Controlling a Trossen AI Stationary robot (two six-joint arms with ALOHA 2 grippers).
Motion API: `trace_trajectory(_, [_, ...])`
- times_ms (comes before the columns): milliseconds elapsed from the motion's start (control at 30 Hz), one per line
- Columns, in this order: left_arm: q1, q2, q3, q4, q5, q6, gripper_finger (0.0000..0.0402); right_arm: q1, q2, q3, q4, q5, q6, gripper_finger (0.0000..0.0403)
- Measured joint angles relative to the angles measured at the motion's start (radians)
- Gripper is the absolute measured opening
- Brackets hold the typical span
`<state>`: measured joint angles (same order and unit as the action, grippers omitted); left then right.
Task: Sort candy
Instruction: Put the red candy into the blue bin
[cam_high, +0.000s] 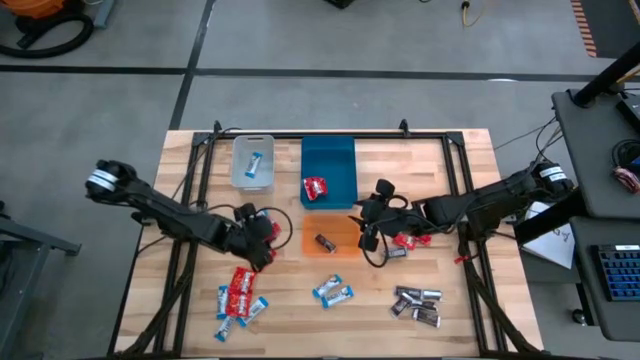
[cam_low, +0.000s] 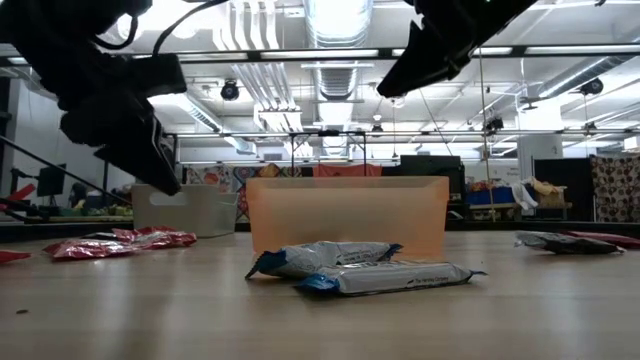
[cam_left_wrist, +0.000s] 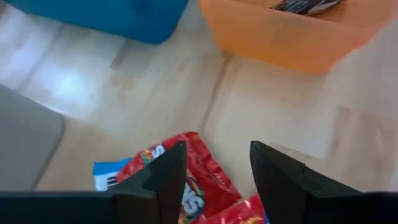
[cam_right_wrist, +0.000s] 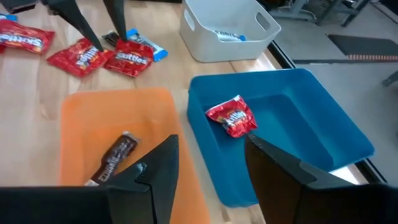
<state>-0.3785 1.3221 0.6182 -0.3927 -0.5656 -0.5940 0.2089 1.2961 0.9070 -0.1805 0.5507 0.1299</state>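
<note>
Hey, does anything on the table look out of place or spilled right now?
Nothing is spilled or damaged. The clear bin holds a blue-and-white candy, the blue bin a red candy, and the orange bin a dark candy. The unsorted candies lie loose on the wooden table.

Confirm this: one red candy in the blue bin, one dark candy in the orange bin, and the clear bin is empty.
Wrong on the last point. The clear bin holds one blue-and-white candy, as the right wrist view shows. The red candy in the blue bin and dark candy in the orange bin stand.
</note>
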Motion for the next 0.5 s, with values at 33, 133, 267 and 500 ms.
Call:
trace_trajectory(33, [-0.003, 0.009, 0.000, 0.001, -0.019, -0.004, 0.0161, 0.000, 0.000, 0.000, -0.001, 0.000, -0.001, 0.0176])
trace_trajectory(133, [-0.005, 0.039, 0.000, 0.002, -0.047, -0.019, 0.0161, 0.000, 0.000, 0.000, -0.001, 0.000, -0.011, 0.0176])
trace_trajectory(267, [-0.005, 0.092, 0.000, 0.004, -0.072, -0.046, 0.0161, 0.000, 0.000, 0.000, 0.000, 0.000, -0.011, 0.0177])
trace_trajectory(500, [-0.005, 0.178, -0.016, 0.009, -0.078, -0.096, 0.0161, 0.000, 0.000, -0.008, 0.000, 0.000, -0.010, 0.0178])
